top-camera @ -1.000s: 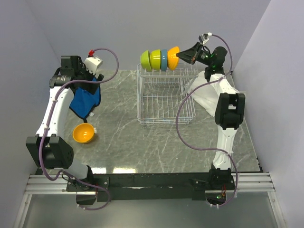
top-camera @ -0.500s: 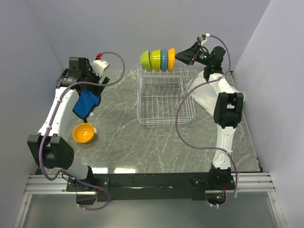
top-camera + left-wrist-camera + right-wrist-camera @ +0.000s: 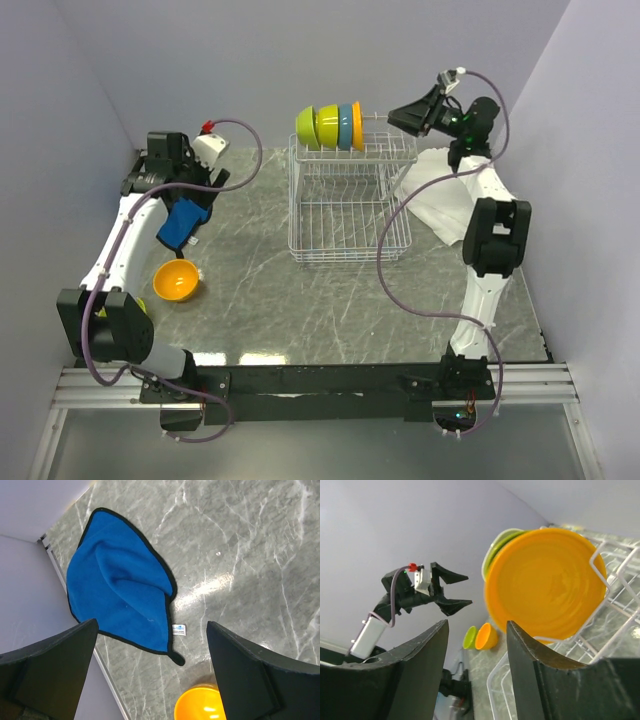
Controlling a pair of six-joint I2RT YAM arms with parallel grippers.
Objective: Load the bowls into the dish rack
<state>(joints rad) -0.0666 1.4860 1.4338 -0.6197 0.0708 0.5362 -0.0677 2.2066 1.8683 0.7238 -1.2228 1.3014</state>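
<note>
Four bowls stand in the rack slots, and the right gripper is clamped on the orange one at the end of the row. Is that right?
Not quite. The right gripper is open and clear of the orange bowl; the top view shows a gap between them. The rest holds: four bowls stand in the rack slots, the orange one at the end.

Built as two arms, left arm (image 3: 112, 245) and right arm (image 3: 488, 240), from white link shells between black joint housings. Bolted to a black base bar (image 3: 320, 381). Strung with a loose mauve cable (image 3: 381, 250) along each arm. Tipped with matte black wedge fingers on left pincer (image 3: 152, 625) and right pincer (image 3: 477, 625). Fitted at the left wrist with a white camera block (image 3: 207, 151) and red plug (image 3: 208, 127).
</note>
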